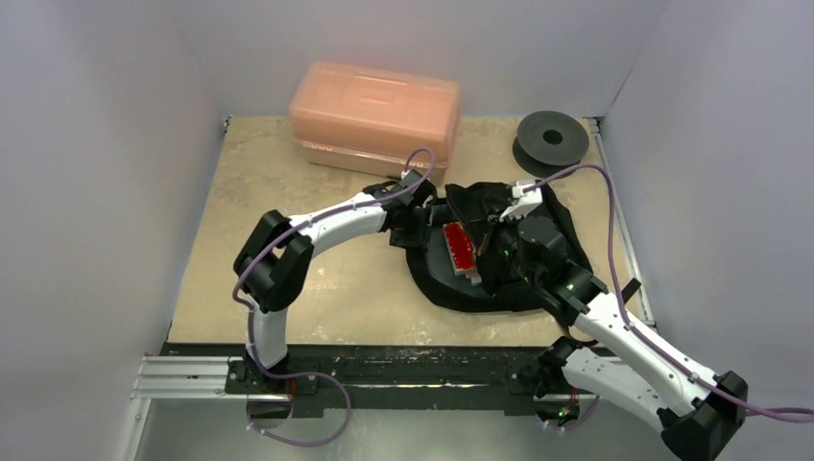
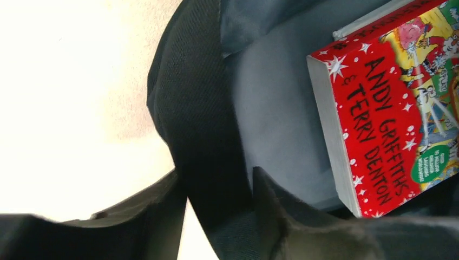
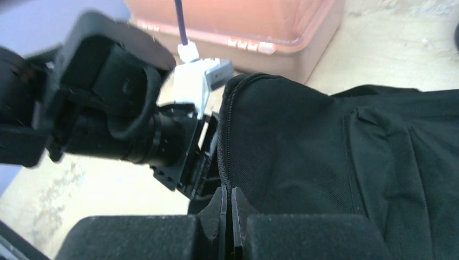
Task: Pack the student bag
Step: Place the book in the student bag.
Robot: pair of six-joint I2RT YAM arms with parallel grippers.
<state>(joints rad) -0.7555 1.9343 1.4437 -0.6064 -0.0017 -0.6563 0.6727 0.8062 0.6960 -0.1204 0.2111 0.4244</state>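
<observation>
The student bag (image 1: 451,288) lies open, right of the table's middle, a soft black backpack. Inside its mouth lies a red book (image 1: 460,246), its cover (image 2: 389,108) lettered in black. My left gripper (image 1: 411,229) is at the bag's left rim. In the left wrist view its jaws (image 2: 216,173) straddle the black rim band (image 2: 189,97), one finger outside and one inside, with a sliver of table showing beside the outer finger. My right gripper (image 3: 227,189) is shut on the bag's zip edge (image 3: 224,135), holding the flap (image 3: 303,141) up over the book.
A translucent orange-pink plastic box (image 1: 376,113) stands at the back, close behind the bag. A black round spool (image 1: 551,139) lies at the back right corner. White walls enclose the table on three sides.
</observation>
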